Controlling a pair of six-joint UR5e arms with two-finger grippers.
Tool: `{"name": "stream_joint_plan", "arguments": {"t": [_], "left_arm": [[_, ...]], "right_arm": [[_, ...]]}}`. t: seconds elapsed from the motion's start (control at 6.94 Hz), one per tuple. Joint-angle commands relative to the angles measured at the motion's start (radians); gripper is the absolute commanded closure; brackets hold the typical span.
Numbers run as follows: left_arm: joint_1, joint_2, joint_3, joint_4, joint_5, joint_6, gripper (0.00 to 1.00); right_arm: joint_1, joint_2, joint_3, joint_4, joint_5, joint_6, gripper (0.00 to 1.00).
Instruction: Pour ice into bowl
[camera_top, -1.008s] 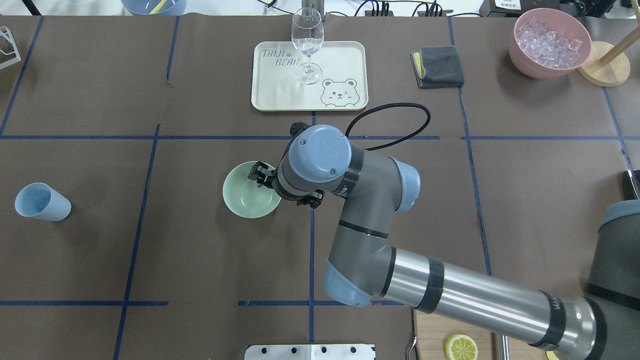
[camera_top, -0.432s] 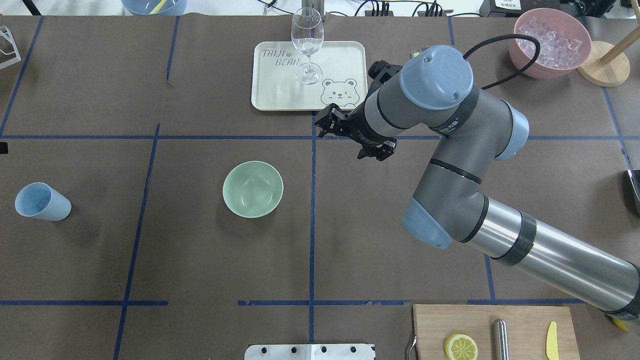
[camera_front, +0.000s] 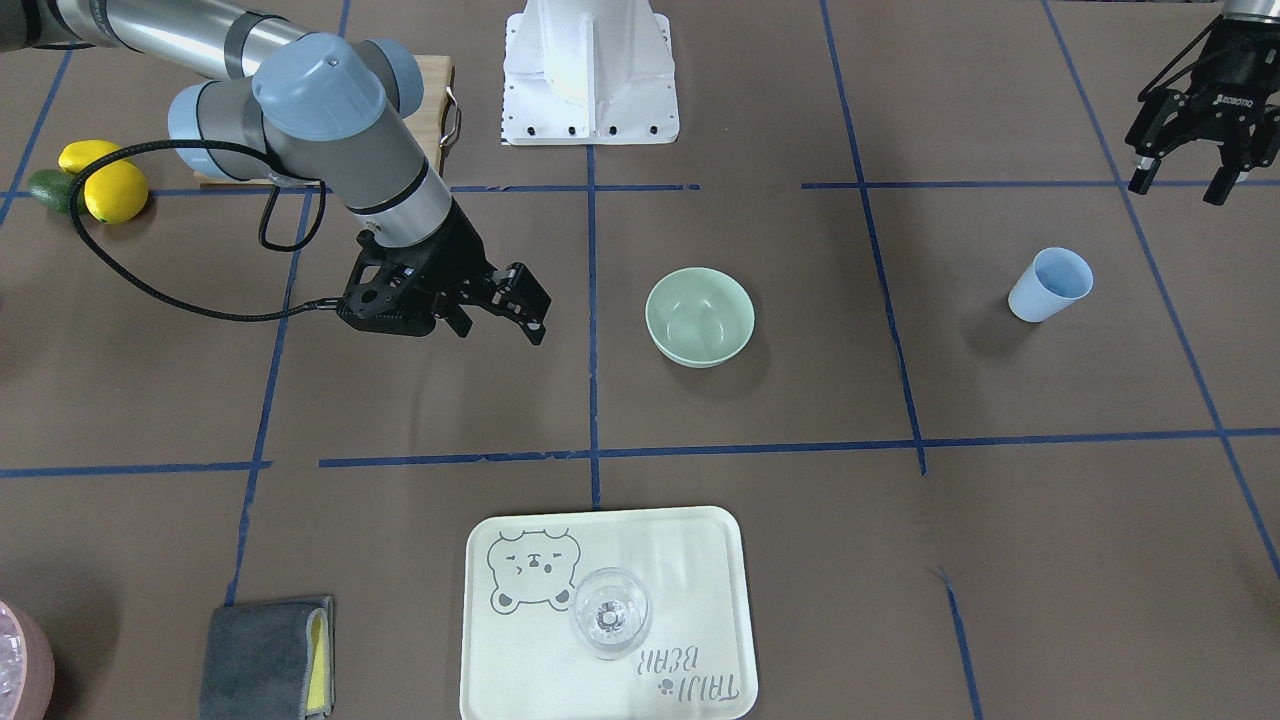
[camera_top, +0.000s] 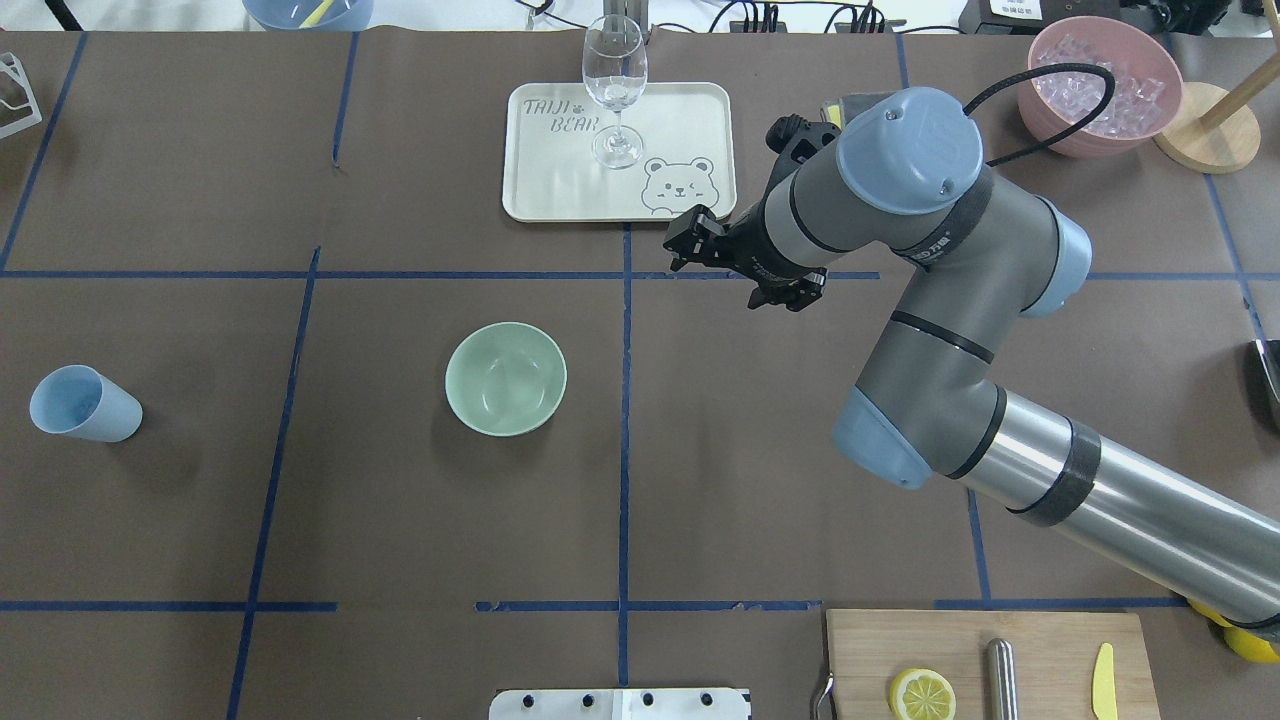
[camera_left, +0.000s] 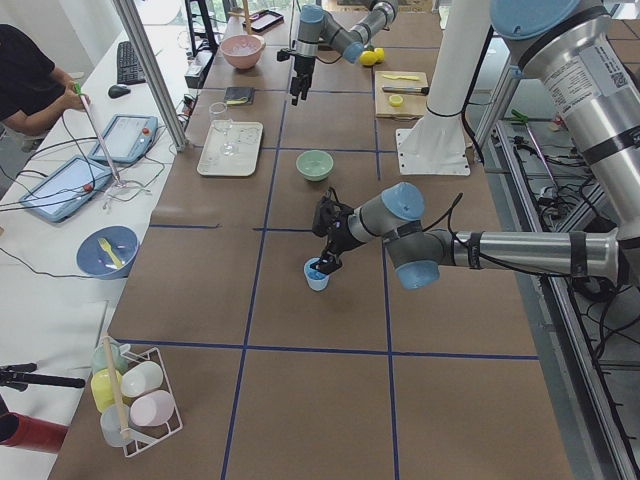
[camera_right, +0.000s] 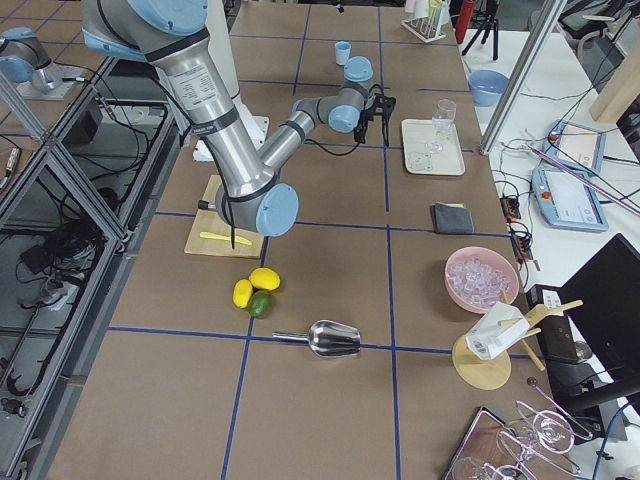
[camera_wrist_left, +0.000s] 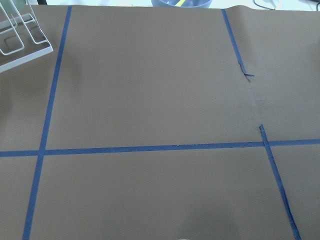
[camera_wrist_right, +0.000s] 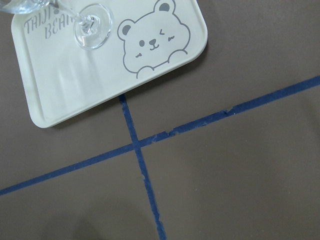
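Note:
The mint-green bowl (camera_top: 505, 378) stands left of the table's middle, with no ice showing in it; it also shows in the front view (camera_front: 700, 315). The ice (camera_top: 1100, 75) lies heaped in a pink bowl (camera_top: 1040, 100) at the back right. My right gripper (camera_top: 732, 266) is open and empty, hanging above the table just in front of the tray's right corner, right of and beyond the bowl; it also shows in the front view (camera_front: 498, 312). My left gripper (camera_front: 1180, 185) is open and empty, near a blue cup (camera_front: 1050, 283).
A wine glass (camera_top: 614, 80) stands on a bear-print tray (camera_top: 680, 120). A grey cloth (camera_top: 878, 132) lies right of it. A cutting board (camera_top: 950, 650) with a lemon slice and a knife is at the front right. A metal scoop (camera_right: 335, 338) lies near whole lemons (camera_right: 255, 290).
My right gripper has moved from the bowl's right rim to the right and back toward the tray, open. The bowl has stayed put.

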Motion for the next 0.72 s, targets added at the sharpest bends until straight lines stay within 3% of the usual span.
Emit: {"name": "stream_joint_plan", "arguments": {"t": [0.0,0.29,0.58], "left_arm": [[0.166,0.022,0.009,-0.034,0.153,-0.091,0.0],[0.52,0.031,0.07,0.038,0.573,-0.274,0.0],[0.749,0.03,0.076,0.201,0.794,-0.582,0.0]], "right_arm": [[0.002,-0.015,0.015,0.0,-0.002,-0.001,0.0],[0.002,-0.018,0.023,0.0,-0.007,-0.001,0.0],[0.002,-0.041,0.038,0.0,-0.013,-0.003,0.0]]}}
